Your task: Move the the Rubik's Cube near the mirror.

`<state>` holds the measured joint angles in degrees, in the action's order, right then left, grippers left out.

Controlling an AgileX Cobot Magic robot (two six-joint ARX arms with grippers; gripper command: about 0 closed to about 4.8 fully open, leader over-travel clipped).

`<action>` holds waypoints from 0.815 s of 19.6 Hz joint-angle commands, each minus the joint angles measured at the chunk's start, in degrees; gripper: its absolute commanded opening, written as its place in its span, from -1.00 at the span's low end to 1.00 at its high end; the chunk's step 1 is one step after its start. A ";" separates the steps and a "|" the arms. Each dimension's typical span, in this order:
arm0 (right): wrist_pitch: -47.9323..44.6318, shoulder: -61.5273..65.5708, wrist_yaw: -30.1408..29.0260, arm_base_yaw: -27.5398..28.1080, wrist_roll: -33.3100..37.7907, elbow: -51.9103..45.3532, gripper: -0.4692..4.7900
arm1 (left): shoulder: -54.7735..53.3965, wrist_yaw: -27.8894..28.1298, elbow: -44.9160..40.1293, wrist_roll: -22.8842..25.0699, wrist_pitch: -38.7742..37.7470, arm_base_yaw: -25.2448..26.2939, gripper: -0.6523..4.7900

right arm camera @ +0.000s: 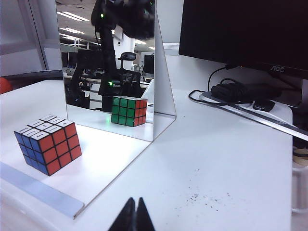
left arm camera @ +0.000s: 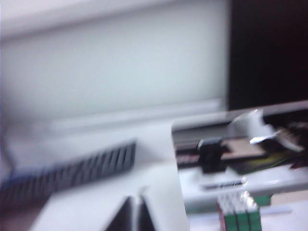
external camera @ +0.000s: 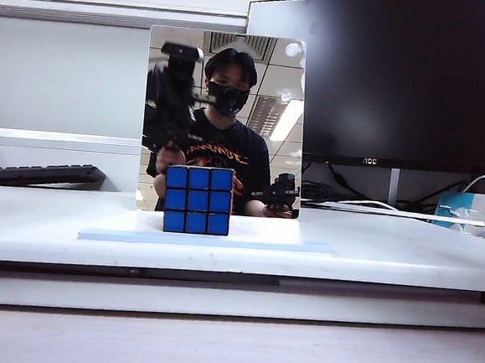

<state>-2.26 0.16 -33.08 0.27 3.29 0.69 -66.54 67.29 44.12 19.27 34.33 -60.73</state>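
Note:
The Rubik's Cube [external camera: 197,200] stands on the mirror's flat pale-blue base [external camera: 263,244], blue face toward the exterior camera, just in front of the upright mirror [external camera: 259,82]. In the right wrist view the Rubik's Cube [right arm camera: 48,144] shows orange-red and blue faces, and the mirror [right arm camera: 86,48] reflects its green side. My right gripper [right arm camera: 135,211] is shut and empty over the bare table beside the base [right arm camera: 38,190]. The left wrist view is blurred. There my left gripper [left arm camera: 136,211] is shut on nothing, apart from the Rubik's Cube [left arm camera: 240,216] and the mirror [left arm camera: 240,139]. Neither gripper shows directly in the exterior view.
A large black monitor [external camera: 402,76] stands behind the mirror to the right, with cables [right arm camera: 240,91] at its foot. A dark keyboard [external camera: 37,174] lies at the back left. A pale-blue box [external camera: 467,212] sits at the far right. The table's front edge [external camera: 235,273] runs below the base.

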 commanded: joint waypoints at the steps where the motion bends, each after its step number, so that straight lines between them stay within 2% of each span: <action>1: -1.03 -0.02 -0.07 0.00 0.11 -0.26 -0.82 | 7.21 -7.63 0.13 5.16 -5.73 0.09 -0.78; 3: -1.05 -0.02 -0.07 -0.02 0.11 -0.26 -0.82 | 12.66 -10.64 -0.20 3.74 -12.72 0.11 -0.78; 6: -1.01 -0.02 -0.07 -0.02 0.11 -0.26 -0.82 | 20.63 -15.72 -1.75 0.92 -18.88 0.13 -0.78; 10: -1.03 -0.02 -0.09 -0.04 0.11 -0.26 -0.82 | 30.86 -21.57 -5.07 -0.07 -24.96 0.85 -0.78; 11: -1.01 -0.02 -0.09 -0.04 0.11 -0.26 -0.82 | 37.35 -25.03 -7.13 -0.76 -29.00 0.98 -0.78; 15: -0.98 -0.02 -0.09 -0.04 0.11 -0.26 -0.82 | 50.05 -39.60 -9.88 -0.63 -39.91 1.27 -0.78; 16: -1.01 -0.02 -0.09 -0.04 0.11 -0.26 -0.82 | 52.98 -41.03 -10.23 -0.66 -43.01 1.22 -0.78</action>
<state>-2.28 0.16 -33.06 0.27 3.29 0.69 -15.57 29.15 34.39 18.57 -4.27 -59.64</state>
